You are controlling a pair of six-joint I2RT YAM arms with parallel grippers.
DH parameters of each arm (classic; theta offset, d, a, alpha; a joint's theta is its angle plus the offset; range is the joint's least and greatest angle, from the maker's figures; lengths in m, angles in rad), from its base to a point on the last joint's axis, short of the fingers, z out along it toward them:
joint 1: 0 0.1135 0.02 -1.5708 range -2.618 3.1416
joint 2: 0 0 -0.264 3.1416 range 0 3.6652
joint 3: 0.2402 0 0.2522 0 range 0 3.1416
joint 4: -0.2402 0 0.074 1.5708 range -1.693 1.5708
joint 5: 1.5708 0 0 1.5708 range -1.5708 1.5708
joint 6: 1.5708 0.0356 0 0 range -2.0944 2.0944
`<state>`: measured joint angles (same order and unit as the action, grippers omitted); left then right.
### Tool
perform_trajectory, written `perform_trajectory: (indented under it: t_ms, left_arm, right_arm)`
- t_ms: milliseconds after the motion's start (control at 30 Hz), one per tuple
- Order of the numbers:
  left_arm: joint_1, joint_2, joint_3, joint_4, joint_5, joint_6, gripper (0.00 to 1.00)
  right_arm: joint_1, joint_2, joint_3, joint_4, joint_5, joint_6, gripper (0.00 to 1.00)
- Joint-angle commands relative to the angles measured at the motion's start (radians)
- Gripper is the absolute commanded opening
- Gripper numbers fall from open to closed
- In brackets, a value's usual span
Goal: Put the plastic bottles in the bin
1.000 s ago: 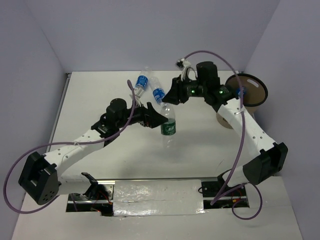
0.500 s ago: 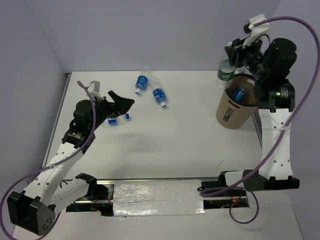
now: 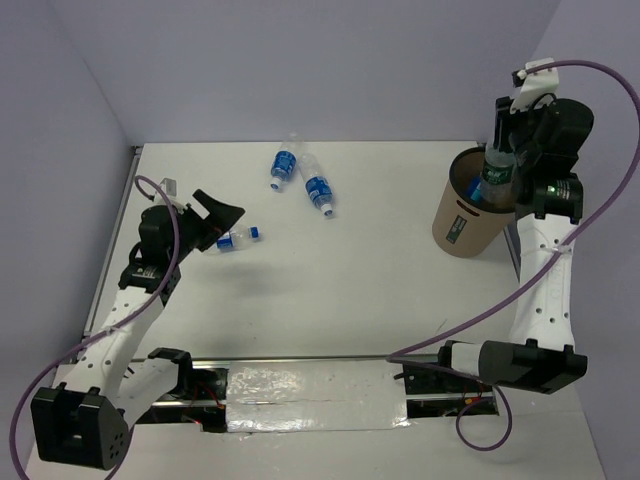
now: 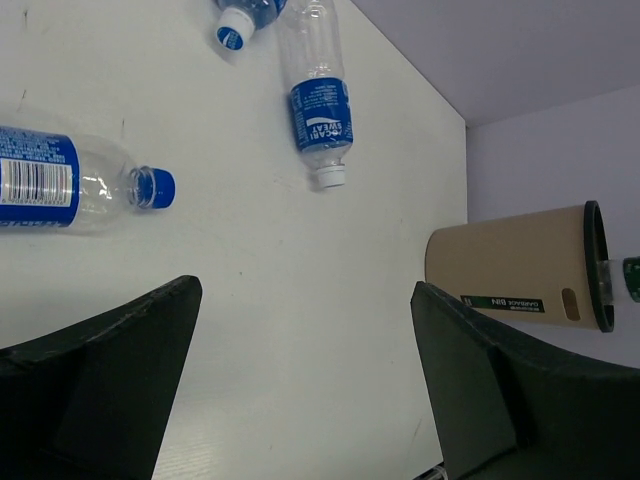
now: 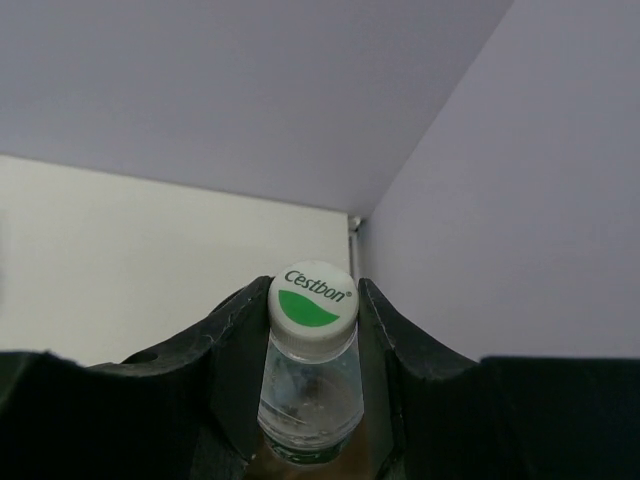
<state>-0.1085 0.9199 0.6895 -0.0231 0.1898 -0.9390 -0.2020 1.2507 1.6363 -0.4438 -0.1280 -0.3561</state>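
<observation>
**Holding the green-label bottle at the mouth of the bin**

Right gripper (image 5: 312, 312) is closed on the neck of the green-label bottle (image 3: 497, 178). In the right wrist view, both fingers press just below its white-and-green cap. The bottle hangs upright with its lower part inside the outline of the bin (image 3: 462, 228) as seen from above. In the left wrist view its green label shows just past the rim, so how deep it sits cannot be told. The bin stands upright at the right edge of the table (image 3: 350, 285), with the small dark label on its wall facing the near side. The right arm rises just beside it, on its right.

Left gripper (image 3: 222, 214) is wide open and holds nothing, hovering well above the left part of the table. The nearest blue-label bottle (image 3: 232, 240) lies on its side just beside the open fingers, its blue cap pointing right. The middle blue-label bottle (image 3: 318, 190) and the far blue-label bottle (image 3: 285, 163) also lie flat, close together near the back wall and well apart from the bin. Bare table separates all three from the bin. A purple cable (image 3: 520, 290) loops from the right arm down to the near edge, passing in front of the bin on its near side.
</observation>
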Motion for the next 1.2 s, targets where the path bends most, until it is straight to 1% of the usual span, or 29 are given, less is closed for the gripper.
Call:
perform_trajectory:
  t_ms: [0, 100, 167, 200, 267, 300, 333, 400, 433, 533, 600, 633, 667, 700, 733, 767, 800, 833, 867, 900, 933, 967, 1000, 1033, 1067, 1133, 1167]
  left_arm:
    - [0.016, -0.001, -0.016, 0.028, 0.037, -0.043, 0.99]
    - [0.026, -0.012, -0.027, 0.026, 0.031, -0.044, 1.00]
    - [0.033, -0.021, -0.037, 0.026, 0.030, -0.046, 0.99]
    - [0.039, -0.024, -0.041, -0.003, 0.028, -0.049, 1.00]
    - [0.044, -0.032, -0.056, -0.009, 0.025, -0.057, 1.00]
    - [0.049, -0.035, -0.059, -0.014, 0.023, -0.070, 1.00]
    - [0.052, -0.038, -0.064, -0.027, 0.011, -0.079, 1.00]
    - [0.056, -0.038, -0.077, -0.040, 0.000, -0.119, 0.99]
    - [0.061, -0.035, -0.082, -0.053, -0.016, -0.138, 1.00]
    - [0.069, -0.009, -0.090, -0.089, -0.047, -0.222, 0.99]
    - [0.069, 0.029, -0.082, -0.118, -0.070, -0.300, 0.99]
    - [0.070, 0.046, -0.067, -0.138, -0.082, -0.328, 1.00]
    - [0.070, 0.066, -0.055, -0.193, -0.114, -0.390, 1.00]
    - [0.069, 0.113, -0.041, -0.224, -0.131, -0.423, 1.00]
    - [0.070, 0.140, -0.004, -0.256, -0.147, -0.451, 0.99]
    - [0.070, 0.169, 0.019, -0.331, -0.182, -0.510, 1.00]
    - [0.070, 0.231, 0.040, -0.362, -0.184, -0.533, 1.00]
    - [0.072, 0.265, 0.088, -0.386, -0.185, -0.547, 1.00]
    - [0.072, 0.299, 0.114, -0.408, -0.185, -0.578, 0.99]
    - [0.073, 0.369, 0.139, -0.452, -0.216, -0.595, 0.99]
    - [0.073, 0.408, 0.190, -0.472, -0.222, -0.618, 1.00]
    - [0.073, 0.443, 0.218, -0.489, -0.237, -0.629, 1.00]
    - [0.075, 0.517, 0.243, -0.521, -0.245, -0.641, 1.00]
    - [0.076, 0.555, 0.298, -0.537, -0.251, -0.656, 1.00]
    - [0.079, 0.629, 0.324, -0.543, -0.256, -0.656, 0.99]
    - [0.079, 0.703, 0.393, -0.543, -0.274, -0.662, 0.99]
    - [0.082, 0.782, 0.419, -0.557, -0.276, -0.666, 1.00]
  right_arm:
    - [-0.005, -0.007, -0.044, 0.138, 0.010, 0.063, 0.14]
    - [-0.011, 0.007, -0.052, 0.163, -0.001, 0.123, 0.14]
    - [-0.011, 0.021, -0.049, 0.137, -0.030, 0.161, 0.16]
    - [-0.011, 0.033, -0.049, 0.126, -0.035, 0.172, 0.22]
    - [-0.011, 0.039, -0.067, 0.108, -0.030, 0.186, 0.33]
    - [-0.011, 0.036, -0.079, 0.106, -0.025, 0.184, 0.45]
    - [-0.013, 0.032, -0.105, 0.108, -0.022, 0.184, 0.65]
    - [-0.016, 0.013, -0.127, 0.116, -0.012, 0.178, 0.84]
    - [-0.017, 0.009, -0.139, 0.119, -0.007, 0.177, 0.99]
    - [-0.030, -0.008, -0.135, 0.106, -0.004, 0.174, 1.00]
    - [-0.037, -0.010, -0.101, 0.088, -0.031, 0.174, 1.00]
    - [-0.046, -0.011, -0.084, 0.052, -0.056, 0.160, 1.00]
    - [-0.047, -0.011, -0.067, 0.022, -0.156, 0.138, 1.00]
    - [-0.050, -0.013, -0.035, -0.008, -0.226, 0.109, 1.00]
    - [-0.048, -0.013, -0.018, -0.079, -0.301, 0.050, 1.00]
    - [-0.048, -0.013, -0.006, -0.113, -0.377, 0.027, 1.00]
    - [-0.042, -0.010, 0.013, -0.136, -0.481, 0.019, 1.00]
    - [-0.027, -0.004, 0.020, -0.174, -0.508, 0.028, 1.00]
    - [-0.016, 0.006, 0.023, -0.188, -0.524, 0.034, 1.00]
    - [-0.008, 0.007, 0.020, -0.200, -0.547, 0.035, 1.00]
    - [0.010, 0.010, 0.008, -0.211, -0.556, 0.039, 1.00]
    - [0.021, 0.000, -0.028, -0.208, -0.562, 0.039, 1.00]
    - [0.029, -0.007, -0.048, -0.197, -0.564, 0.037, 1.00]
    - [0.045, -0.022, -0.068, -0.193, -0.565, 0.036, 1.00]
    - [0.056, -0.027, -0.099, -0.196, -0.568, 0.032, 1.00]
    - [0.081, -0.039, -0.122, -0.203, -0.573, 0.028, 1.00]
    - [0.084, -0.043, -0.141, -0.207, -0.575, 0.026, 1.00]
